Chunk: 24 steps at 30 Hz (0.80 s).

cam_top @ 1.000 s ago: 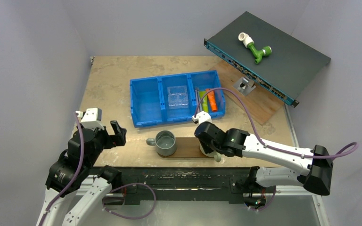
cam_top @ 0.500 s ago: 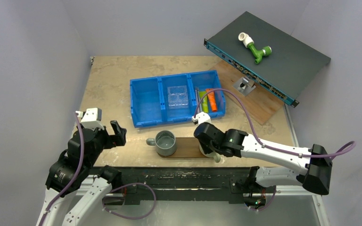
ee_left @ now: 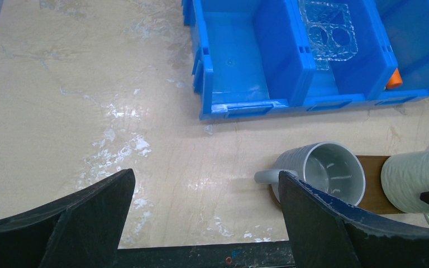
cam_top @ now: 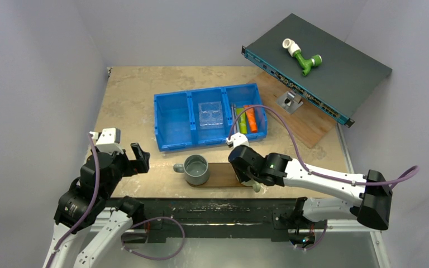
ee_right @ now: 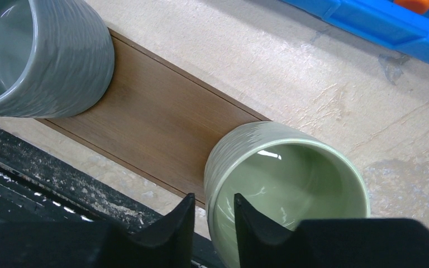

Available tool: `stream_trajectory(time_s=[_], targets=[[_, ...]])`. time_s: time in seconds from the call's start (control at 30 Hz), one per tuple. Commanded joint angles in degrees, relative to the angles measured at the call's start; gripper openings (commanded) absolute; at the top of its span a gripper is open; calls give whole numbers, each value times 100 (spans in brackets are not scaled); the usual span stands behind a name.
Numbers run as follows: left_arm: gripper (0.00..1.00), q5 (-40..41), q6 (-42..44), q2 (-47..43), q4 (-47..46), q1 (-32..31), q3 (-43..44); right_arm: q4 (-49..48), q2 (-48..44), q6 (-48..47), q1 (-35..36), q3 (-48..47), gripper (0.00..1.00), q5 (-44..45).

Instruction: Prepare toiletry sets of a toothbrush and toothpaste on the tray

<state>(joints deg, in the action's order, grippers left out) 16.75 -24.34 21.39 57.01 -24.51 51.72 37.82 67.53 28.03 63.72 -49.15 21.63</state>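
Straddling mug [ee_right: 229,151] rim, your right gripper [ee_right: 214,215] narrowly parted | left gripper [ee_left: 205,176] wide, empty | toothpaste [cam_top: 250,118] beyond it: likely light, slick, pinch mid-body.

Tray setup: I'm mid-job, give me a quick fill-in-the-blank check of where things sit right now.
In the top view, both toothpaste tubes lie in the blue bin's ___ compartment.
The clear insert lies in its ___ compartment.
The grey mug stands on the tray's ___ end.
The right tool straddles the rim of the pale green mug, which is ___ inside.
Missing words: right, middle, left, empty.
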Motion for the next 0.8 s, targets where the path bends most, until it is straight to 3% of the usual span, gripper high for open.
stream_trajectory(time_s=[0.0,0.23,0.43,0.77], targets=[[100,3,113,50,-204,-1,-3,-11,-105,-66,17,-341,38,252],[100,21,122,59,-199,-1,-4,251,-47,-403,16,-1102,46,417],[100,47,122,76,-199,-1,-4,-66,177,-827,-55,-1659,60,728],[100,82,122,71,-190,-1,3,-162,1437,-653,-951,-3076,61,484]])
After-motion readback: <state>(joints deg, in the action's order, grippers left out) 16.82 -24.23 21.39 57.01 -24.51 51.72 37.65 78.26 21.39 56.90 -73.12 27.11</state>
